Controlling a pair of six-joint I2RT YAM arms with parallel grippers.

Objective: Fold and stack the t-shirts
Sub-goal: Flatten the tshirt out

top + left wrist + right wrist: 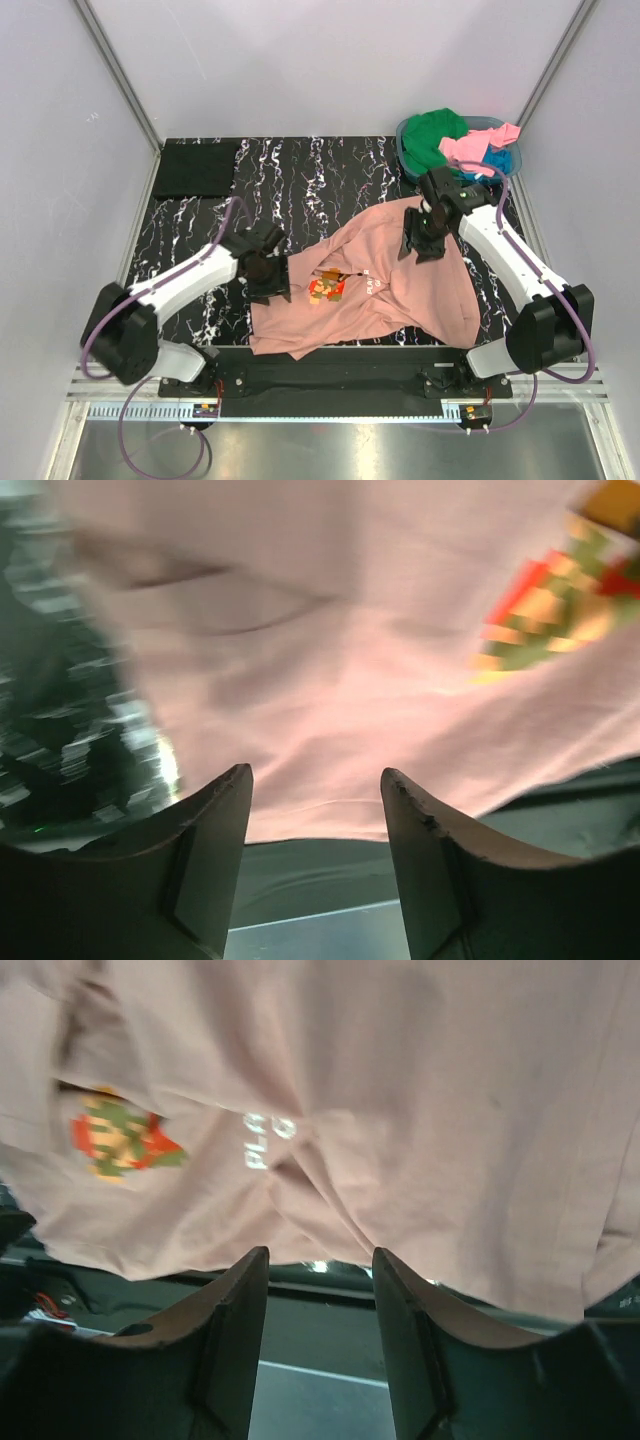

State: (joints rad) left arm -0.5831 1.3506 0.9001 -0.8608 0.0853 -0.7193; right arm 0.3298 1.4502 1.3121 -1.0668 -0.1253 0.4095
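Salmon-pink t-shirt (390, 290) lies rumpled on the near half of the marbled table (300, 170).
Left gripper (272, 288) hovers spread at its left edge, right gripper (428, 250) spread over its far edge. The cloth looks soft, light and limp, probably best pinched at the corners.

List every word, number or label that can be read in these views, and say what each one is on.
White lettering on the salmon-pink t-shirt, beside its pixel-style print: creased in the right wrist view and tiny in the top view, so only partly readable, starting 'PLA'.
No other text, brand, number or sign shows in any of the three views.
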